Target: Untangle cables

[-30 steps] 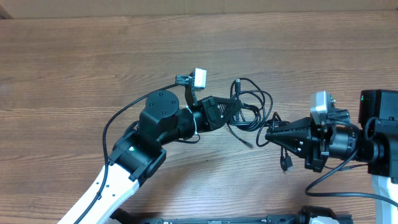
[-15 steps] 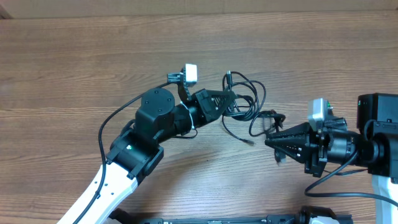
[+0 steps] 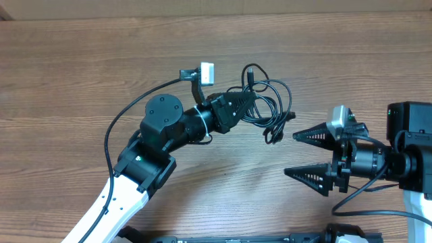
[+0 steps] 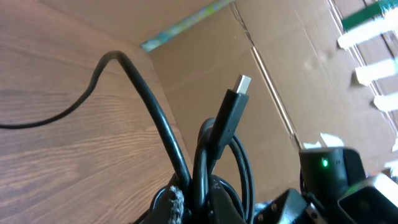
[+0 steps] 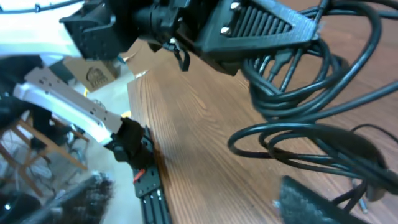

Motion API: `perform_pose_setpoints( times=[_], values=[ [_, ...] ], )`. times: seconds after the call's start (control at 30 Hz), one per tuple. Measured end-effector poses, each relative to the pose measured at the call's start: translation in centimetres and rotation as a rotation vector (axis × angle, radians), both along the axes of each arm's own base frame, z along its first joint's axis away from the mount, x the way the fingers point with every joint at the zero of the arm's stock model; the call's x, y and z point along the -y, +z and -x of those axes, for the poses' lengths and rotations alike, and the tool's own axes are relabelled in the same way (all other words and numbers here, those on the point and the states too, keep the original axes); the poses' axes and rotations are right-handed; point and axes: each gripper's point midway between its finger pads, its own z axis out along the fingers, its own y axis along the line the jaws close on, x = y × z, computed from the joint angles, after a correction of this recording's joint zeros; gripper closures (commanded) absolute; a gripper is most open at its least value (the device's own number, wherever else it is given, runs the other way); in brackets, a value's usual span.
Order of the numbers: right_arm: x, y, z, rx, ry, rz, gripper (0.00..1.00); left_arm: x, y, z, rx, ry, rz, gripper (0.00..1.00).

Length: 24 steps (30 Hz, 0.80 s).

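The cables (image 3: 273, 108) are a bunch of thin black loops hanging from my left gripper (image 3: 248, 103), which is shut on them just right of the table's middle. In the left wrist view the cables (image 4: 199, 155) rise out of the shut jaws, and one silver-tipped plug (image 4: 239, 84) points up. A loose end (image 3: 273, 135) dangles at the bunch's lower right. My right gripper (image 3: 292, 154) stands open to the right of the bunch and holds nothing. The right wrist view shows the loops (image 5: 298, 93) ahead and both of its own fingers (image 5: 317, 199) at the bottom.
The wooden table (image 3: 81, 74) stretches bare to the left and back. A cardboard wall (image 4: 273, 93) stands behind it. The left arm's own thick wire (image 3: 128, 121) arcs beside its elbow. The table's edge and a black rail (image 5: 152, 193) show in the right wrist view.
My right gripper has opened wide and let go of the cable end it was pinching. The left gripper has drawn the bunch a little back and left, away from the right gripper.
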Motion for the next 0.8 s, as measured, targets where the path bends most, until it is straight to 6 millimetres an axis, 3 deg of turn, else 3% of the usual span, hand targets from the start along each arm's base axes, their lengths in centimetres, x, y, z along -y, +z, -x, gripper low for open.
perform_pose_setpoints(
  times=[0.13,0.37,0.8],
  values=[
    [0.1,0.3,-1.1,-0.02,-0.037,-0.01,0.0,0.1,0.3,0.2,0.045,-0.019,-0.012,0.96],
    [0.7,0.2,-3.1,-0.157,-0.158,-0.013,0.0,0.1,0.7,0.2,0.047,-0.022,0.005,0.96],
    [1.0,0.3,-3.9,-0.252,-0.223,-0.034,0.0,-0.1,0.9,-0.1,-0.252,0.019,0.176,0.96]
  ],
)
